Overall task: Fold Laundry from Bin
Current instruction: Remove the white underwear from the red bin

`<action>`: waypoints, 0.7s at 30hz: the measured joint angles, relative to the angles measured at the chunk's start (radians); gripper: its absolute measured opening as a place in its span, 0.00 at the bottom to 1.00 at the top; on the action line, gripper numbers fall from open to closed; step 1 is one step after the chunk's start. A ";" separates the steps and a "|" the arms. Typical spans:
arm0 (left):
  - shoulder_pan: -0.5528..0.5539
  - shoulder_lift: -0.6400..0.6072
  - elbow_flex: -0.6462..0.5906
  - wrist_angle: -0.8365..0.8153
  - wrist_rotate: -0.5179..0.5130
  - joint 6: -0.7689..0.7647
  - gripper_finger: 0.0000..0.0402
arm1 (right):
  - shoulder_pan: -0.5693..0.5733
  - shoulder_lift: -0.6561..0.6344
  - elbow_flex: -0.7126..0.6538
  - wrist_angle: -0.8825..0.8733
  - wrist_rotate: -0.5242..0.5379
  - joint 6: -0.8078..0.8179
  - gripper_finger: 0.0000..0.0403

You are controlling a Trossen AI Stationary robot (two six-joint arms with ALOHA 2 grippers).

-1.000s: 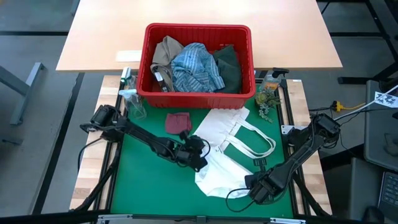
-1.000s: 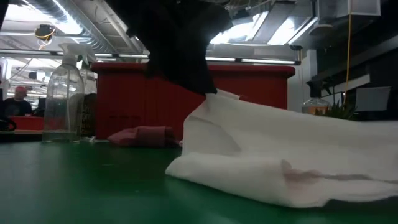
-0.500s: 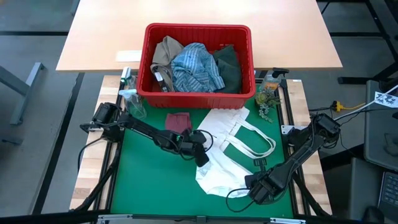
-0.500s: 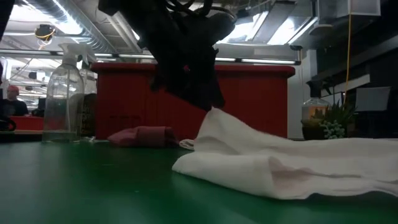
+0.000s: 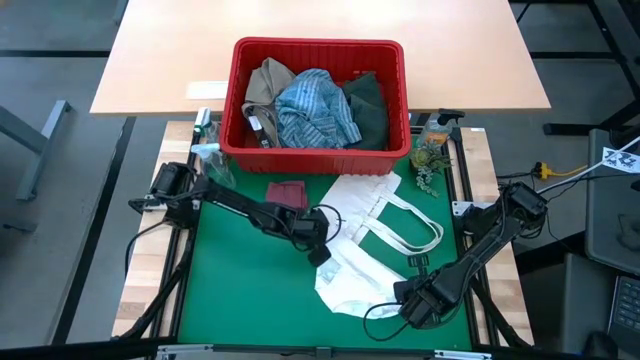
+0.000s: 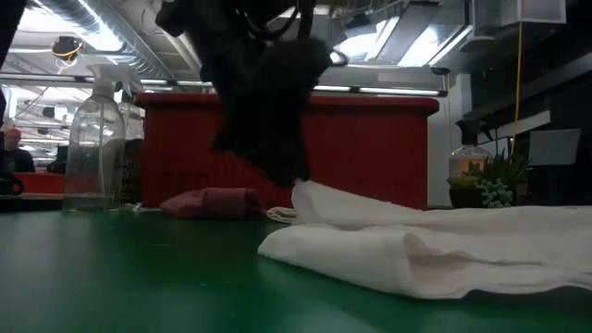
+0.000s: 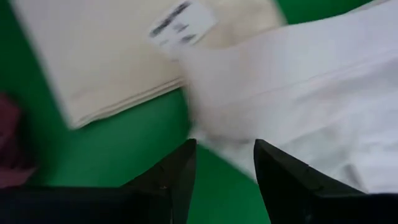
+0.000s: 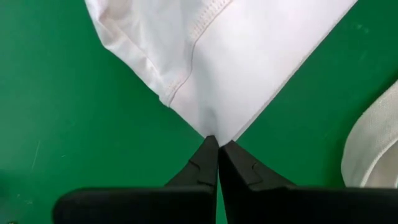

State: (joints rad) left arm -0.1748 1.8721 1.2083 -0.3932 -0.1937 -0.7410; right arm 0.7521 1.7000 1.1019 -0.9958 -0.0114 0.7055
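The red bin (image 5: 320,145) stands at the mat's far edge and holds a tan garment (image 5: 265,85), a blue-white striped shirt (image 5: 315,110) and a dark green garment (image 5: 370,105). A small maroon cloth (image 5: 287,195) lies on the mat in front of it. The small white cloth (image 5: 350,280) lies rumpled on the green mat, partly over the white tote bag (image 5: 385,215). My left gripper (image 7: 224,165) hangs open just above the cloth's left edge, with nothing between its fingers. My right gripper (image 8: 217,146) is shut at the cloth's near right corner. My right gripper pinches the white cloth's very corner (image 8: 211,132) between its two fingertips. The fingers come from above, pointing down. The corner lies low at the mat and the cloth spreads away from it, slack.
A clear spray bottle (image 5: 210,160) stands at the bin's left corner and a small potted plant (image 5: 430,155) at its right. The tote bag's loop handles (image 5: 415,235) lie between the two arms. Bare green mat (image 5: 240,290) stretches at the near left.
My left gripper has let go of the white cloth's left part, which it held raised. That part has sunk onto the rest of the cloth. The gripper has turned and swung a little toward the far edge. The right arm has kept still.
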 joint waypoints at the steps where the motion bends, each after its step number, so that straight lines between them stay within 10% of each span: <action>1: 0.005 0.000 0.000 -0.022 0.000 -0.013 0.39 | 0.000 0.000 0.000 0.000 0.000 0.000 0.01; 10: 0.037 0.000 0.011 -0.027 0.035 -0.038 0.39 | 0.000 0.000 0.000 0.000 0.000 0.000 0.01; 21: 0.102 0.000 0.095 -0.055 0.383 0.014 0.39 | 0.000 0.000 0.000 0.000 0.000 0.000 0.01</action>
State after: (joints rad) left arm -0.0726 1.8717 1.3034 -0.4484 0.1896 -0.7266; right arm 0.7521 1.6997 1.1015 -0.9955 -0.0116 0.7052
